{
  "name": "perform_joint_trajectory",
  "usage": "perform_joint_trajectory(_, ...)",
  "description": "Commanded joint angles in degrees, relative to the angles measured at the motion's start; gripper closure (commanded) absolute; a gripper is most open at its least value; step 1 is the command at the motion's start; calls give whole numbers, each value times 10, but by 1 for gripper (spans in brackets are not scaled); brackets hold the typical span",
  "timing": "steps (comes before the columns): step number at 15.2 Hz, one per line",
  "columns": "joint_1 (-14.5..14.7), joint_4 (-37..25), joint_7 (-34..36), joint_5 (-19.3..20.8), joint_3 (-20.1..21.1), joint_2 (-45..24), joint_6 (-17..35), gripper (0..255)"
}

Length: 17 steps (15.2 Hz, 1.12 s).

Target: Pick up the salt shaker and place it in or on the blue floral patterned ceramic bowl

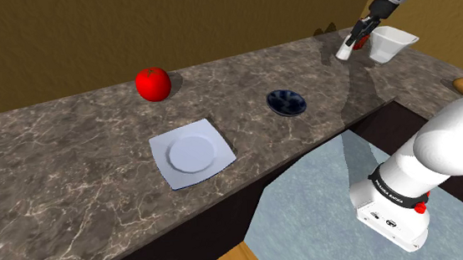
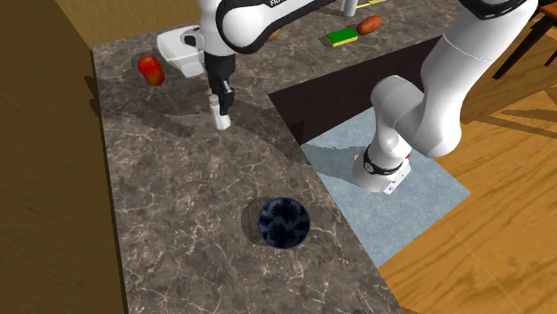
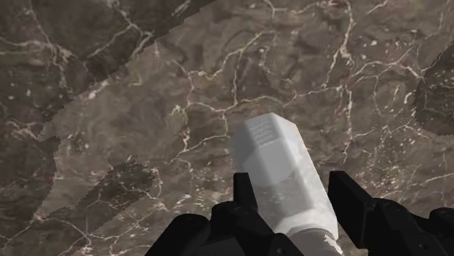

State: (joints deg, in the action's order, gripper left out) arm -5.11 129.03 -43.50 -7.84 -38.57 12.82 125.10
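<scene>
Gripper [image 3: 292, 190] seemingly clasps one salt shaker [image 3: 271, 153].

A dark marbled counter [image 1: 74, 178] runs along a mustard wall [image 1: 89, 34], above wooden floor [image 2: 500, 178].

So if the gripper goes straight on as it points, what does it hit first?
Probably bare marble countertop, touched first by the white salt shaker the gripper holds; nothing else seems in line.

My gripper [image 3: 292, 190] clasps the white faceted salt shaker [image 3: 280, 164]; the dark blue patterned bowl [image 2: 284, 222] sits upright on the counter [image 2: 178, 210], well apart
</scene>
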Motion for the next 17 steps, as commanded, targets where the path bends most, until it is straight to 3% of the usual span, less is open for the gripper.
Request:
perform_joint_trajectory(1, -1, 38, 43, 26, 27, 39, 11, 255)
perform_joint_trajectory(8, -9, 141, 166, 68, 125, 145, 27, 255)
perform_joint_trajectory(17, 13, 230, 309, 59, 250, 241, 32, 255)
